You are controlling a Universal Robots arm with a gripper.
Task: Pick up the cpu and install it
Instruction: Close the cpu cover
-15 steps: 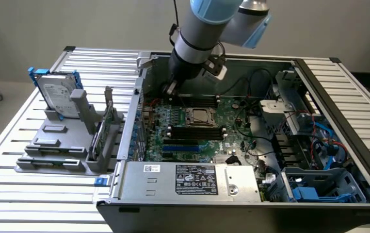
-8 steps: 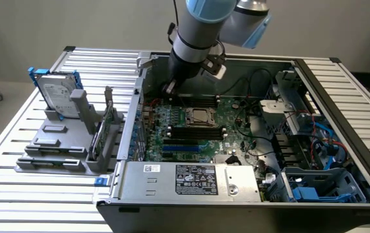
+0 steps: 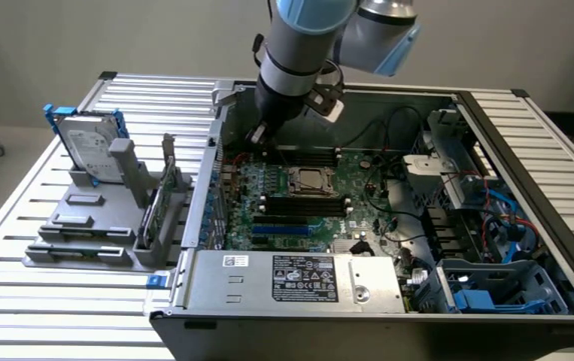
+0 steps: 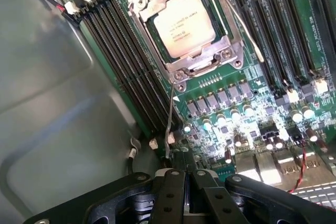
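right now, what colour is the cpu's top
The cpu top is pale silver-grey with small dark print; it shows best in the wrist view.

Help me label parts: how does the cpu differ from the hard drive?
The cpu is small and square; the hard drive is larger and rectangular. The cpu lies flat in the motherboard socket; the hard drive stands upright in the grey rack. Both have silvery faces.

Cpu (image 4: pixel 184 26) within socket frame (image 4: pixel 203 65); closed, empty end effector (image 4: pixel 185 162) nearby
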